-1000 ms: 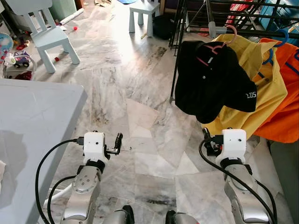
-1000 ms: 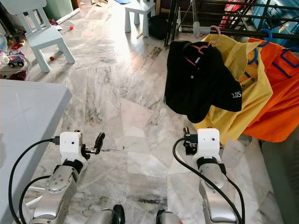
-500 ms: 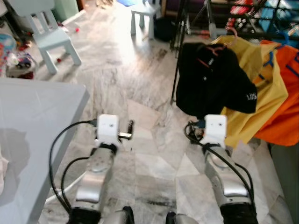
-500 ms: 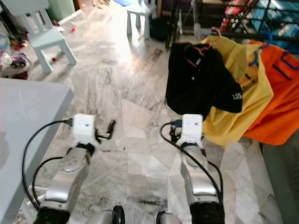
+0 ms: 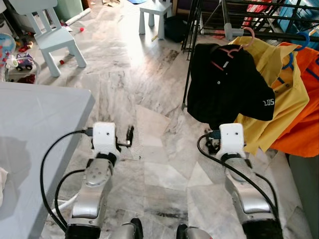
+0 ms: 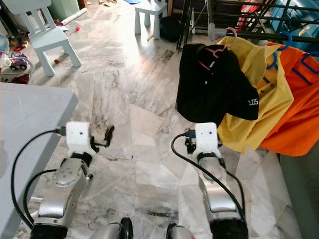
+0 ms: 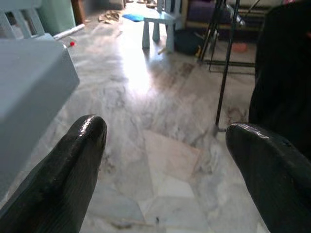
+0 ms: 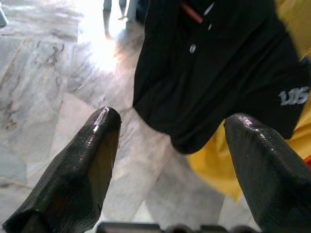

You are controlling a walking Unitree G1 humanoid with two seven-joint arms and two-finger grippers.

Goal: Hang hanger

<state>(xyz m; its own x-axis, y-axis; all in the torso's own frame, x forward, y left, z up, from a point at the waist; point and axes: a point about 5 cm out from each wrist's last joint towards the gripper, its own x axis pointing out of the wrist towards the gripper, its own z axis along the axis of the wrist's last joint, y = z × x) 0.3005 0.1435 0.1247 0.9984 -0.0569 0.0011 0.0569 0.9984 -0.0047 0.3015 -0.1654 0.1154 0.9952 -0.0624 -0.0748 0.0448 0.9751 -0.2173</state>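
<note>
- I have the black polo shirt (image 5: 227, 82) on its pink hanger (image 5: 238, 44) at about 1 o'clock from me, the hook already over the drying rack (image 5: 259, 20) rail, with a yellow shirt (image 5: 281, 94) and an orange shirt (image 5: 306, 99) just beside it at 2 o'clock
- My right gripper (image 8: 170, 165) points at the black shirt's hem; its fingers are spread wide with nothing between them
- My left gripper (image 7: 165, 160) sits at roughly 11 o'clock over bare marble floor (image 5: 144, 89), fingers also wide apart and holding nothing, the grey table (image 5: 35, 129) edge near it at 9 o'clock
- I judge the hanging itself done: the hanger carries the shirt on the rail and both arms are low, apart from the garments
- Next, I think, I only need to check the hook sits fully over the rail, keeping both arms clear of the hem so nothing gets dragged off
</note>
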